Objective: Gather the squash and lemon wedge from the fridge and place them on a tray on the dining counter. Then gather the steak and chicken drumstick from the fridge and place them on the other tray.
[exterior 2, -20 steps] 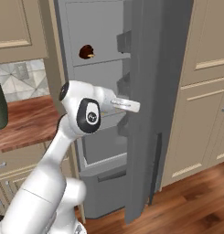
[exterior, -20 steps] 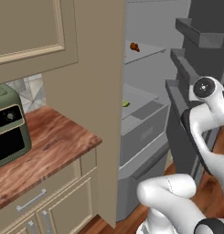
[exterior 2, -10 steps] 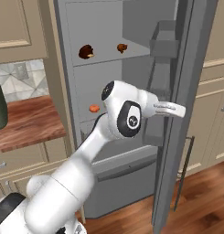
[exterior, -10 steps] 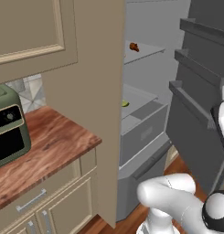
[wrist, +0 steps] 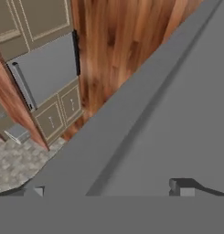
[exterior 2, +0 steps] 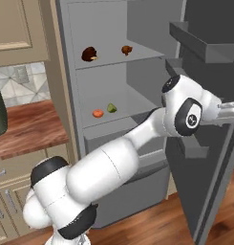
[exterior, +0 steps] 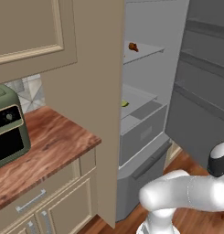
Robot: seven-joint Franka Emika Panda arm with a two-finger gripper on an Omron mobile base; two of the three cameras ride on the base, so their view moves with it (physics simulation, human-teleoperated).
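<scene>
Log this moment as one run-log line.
stage: fridge door swung open | hand: open, empty, at door | lemon wedge: on shelf | picked: nothing yet

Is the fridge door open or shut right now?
Open. The fridge door is swung wide, baring the shelves: two dark foods on the upper shelf, an orange piece and the lemon wedge on the lower one.

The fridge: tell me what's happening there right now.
The tall grey fridge stands open. The white arm's gripper is open by the door's edge, holding nothing. On the upper shelf lie a dark brown item and a smaller brown one; below, a small orange piece and the yellow-green lemon wedge. Nothing is gathered yet.
</scene>
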